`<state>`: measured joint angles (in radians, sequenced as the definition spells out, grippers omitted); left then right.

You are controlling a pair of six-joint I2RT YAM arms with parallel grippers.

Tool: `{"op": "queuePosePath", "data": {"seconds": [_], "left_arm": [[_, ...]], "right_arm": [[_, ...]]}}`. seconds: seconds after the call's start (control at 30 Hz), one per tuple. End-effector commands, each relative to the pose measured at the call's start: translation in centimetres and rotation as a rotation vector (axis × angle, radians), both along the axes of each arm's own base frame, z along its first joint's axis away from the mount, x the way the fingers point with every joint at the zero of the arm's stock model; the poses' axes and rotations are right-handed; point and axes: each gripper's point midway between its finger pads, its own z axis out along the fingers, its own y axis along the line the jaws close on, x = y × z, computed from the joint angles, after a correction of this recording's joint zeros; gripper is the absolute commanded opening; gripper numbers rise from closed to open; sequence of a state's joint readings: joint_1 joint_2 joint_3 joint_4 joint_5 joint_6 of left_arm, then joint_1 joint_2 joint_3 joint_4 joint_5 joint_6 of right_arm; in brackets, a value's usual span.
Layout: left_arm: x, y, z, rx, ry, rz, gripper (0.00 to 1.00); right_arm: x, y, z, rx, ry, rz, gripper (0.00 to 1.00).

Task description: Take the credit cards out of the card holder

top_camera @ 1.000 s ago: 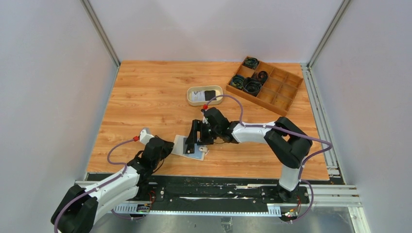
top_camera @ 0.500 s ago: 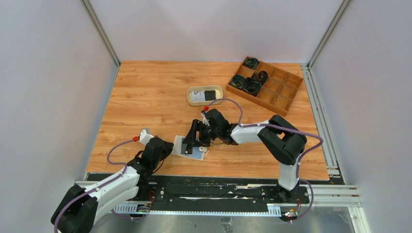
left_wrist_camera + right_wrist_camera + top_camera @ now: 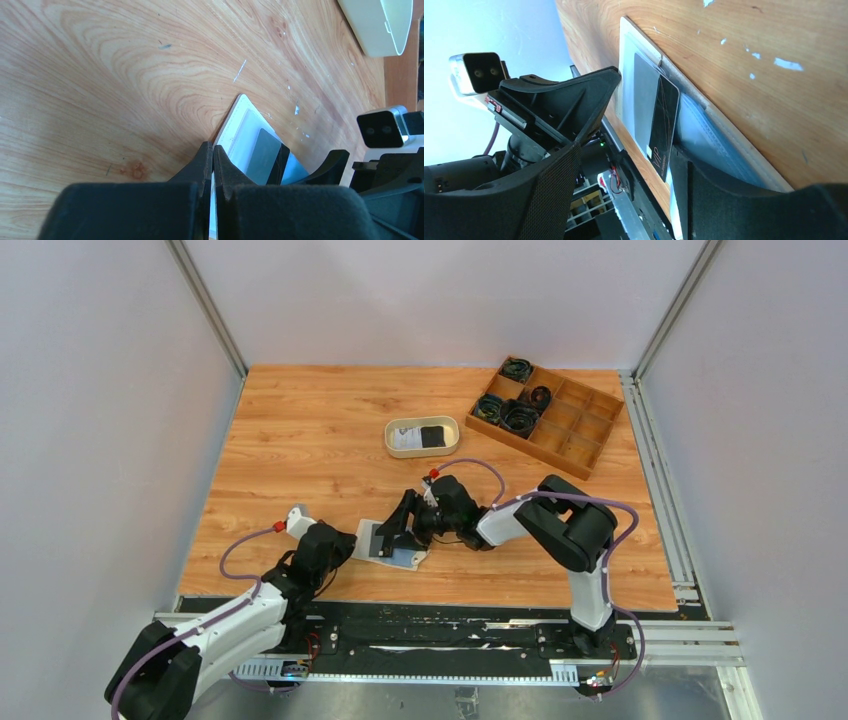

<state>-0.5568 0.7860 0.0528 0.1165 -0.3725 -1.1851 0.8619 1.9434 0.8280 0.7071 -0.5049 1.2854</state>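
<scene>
The card holder (image 3: 372, 540) lies open near the table's front edge, its pale grey-blue inside up. My left gripper (image 3: 350, 546) is shut on its left edge; the pinch shows in the left wrist view (image 3: 213, 150). A black credit card (image 3: 659, 125) marked VIP sticks halfway out of a pocket and also shows in the left wrist view (image 3: 267, 157). My right gripper (image 3: 397, 531) is open, low over the holder. In the right wrist view (image 3: 629, 150) the card's end lies between its fingers, close to the right finger (image 3: 734, 195). Neither finger visibly touches it.
An oval beige tray (image 3: 389, 441) behind holds a white card (image 3: 405, 438) and a black card (image 3: 432, 436). A wooden compartment box (image 3: 575, 430) with black cable coils (image 3: 520, 418) stands at the back right. Both arms crowd round the holder.
My right gripper has moved down and left, lower over the holder, and its arm has folded closer in. The left gripper and the holder have stayed put.
</scene>
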Motion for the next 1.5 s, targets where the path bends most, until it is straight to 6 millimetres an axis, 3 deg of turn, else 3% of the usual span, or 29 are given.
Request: {"op": "queuePosePath", "data": {"seconds": [0.0, 0.17, 0.27, 0.37, 0.4, 0.53, 0.8, 1.07, 1.2, 1.37, 1.47], "left_arm": [[-0.3, 1.2, -0.8, 0.051, 0.021, 0.033, 0.00], [-0.3, 1.4, -0.6, 0.057, 0.018, 0.039, 0.00], [-0.2, 1.4, -0.6, 0.063, 0.019, 0.039, 0.00], [-0.2, 1.4, -0.5, 0.065, 0.021, 0.037, 0.00], [-0.2, 1.4, -0.6, 0.066, 0.024, 0.036, 0.00], [-0.2, 1.4, -0.6, 0.067, 0.024, 0.034, 0.00], [-0.3, 1.5, -0.6, 0.070, 0.024, 0.041, 0.00], [-0.4, 1.8, -0.8, 0.076, 0.026, 0.049, 0.00], [-0.5, 1.9, -0.8, 0.079, 0.027, 0.051, 0.00], [-0.5, 2.1, -0.7, 0.079, 0.023, 0.059, 0.00], [-0.5, 2.1, -0.6, 0.076, 0.018, 0.060, 0.00]], "right_arm": [[-0.1, 0.0, -2.3, -0.012, 0.079, -0.026, 0.69], [0.3, 0.6, -1.1, 0.014, 0.053, -0.020, 0.64], [0.3, 0.6, -0.7, 0.026, 0.036, -0.012, 0.47], [0.3, 0.7, -0.8, 0.034, 0.036, -0.008, 0.17], [0.2, 0.7, -0.9, 0.037, 0.037, -0.008, 0.11], [0.2, 0.5, -1.0, 0.040, 0.039, -0.008, 0.00], [-0.2, -0.9, -1.2, -0.009, 0.030, -0.004, 0.00], [-1.9, -5.5, -2.7, -0.122, 0.035, -0.026, 0.00], [-1.8, -7.6, -2.1, -0.154, 0.006, -0.042, 0.00], [-0.3, -8.7, 1.3, -0.174, -0.104, -0.049, 0.00], [2.9, -9.3, 4.6, -0.171, -0.208, -0.086, 0.00]]}}
